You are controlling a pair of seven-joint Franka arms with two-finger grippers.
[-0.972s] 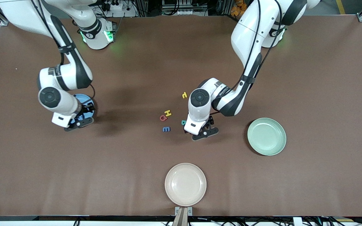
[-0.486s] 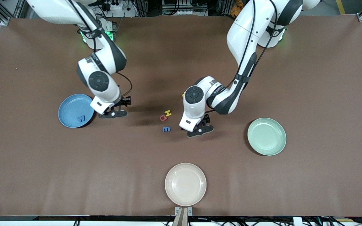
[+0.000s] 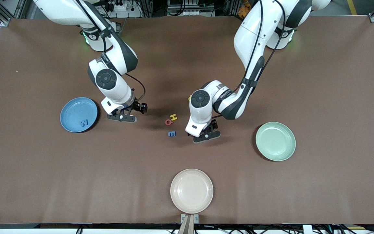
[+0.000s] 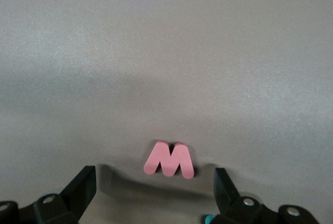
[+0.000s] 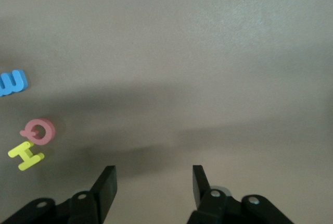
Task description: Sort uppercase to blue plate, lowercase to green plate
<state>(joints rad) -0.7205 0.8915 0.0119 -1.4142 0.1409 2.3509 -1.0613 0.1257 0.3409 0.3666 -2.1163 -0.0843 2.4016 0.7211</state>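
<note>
The blue plate (image 3: pixel 73 110) holds a blue W (image 3: pixel 83 123). My right gripper (image 3: pixel 126 115) (image 5: pixel 153 185) hangs open and empty over bare table between that plate and the letters. A yellow H (image 3: pixel 173 117) (image 5: pixel 26 155), a red Q (image 3: pixel 168 122) (image 5: pixel 39 131) and a blue rounded lowercase letter (image 3: pixel 172 133) (image 5: pixel 11 82) lie mid-table. My left gripper (image 3: pixel 205 136) (image 4: pixel 155 188) is low beside them, open, with a red w (image 4: pixel 169 160) flat on the table just past its fingertips. A yellow hooked letter (image 3: pixel 189 97) peeks out by the left wrist. The green plate (image 3: pixel 275 141) is empty.
An empty cream plate (image 3: pixel 191 190) sits near the front edge, nearer the camera than the letters. A teal bit (image 4: pixel 208 219) shows by one left finger. The left forearm reaches over the table between the letters and the green plate.
The right arm has swung from over the blue plate toward the letters, with the blue W left on the plate. The left gripper edged toward the letters, covering the teal one.
</note>
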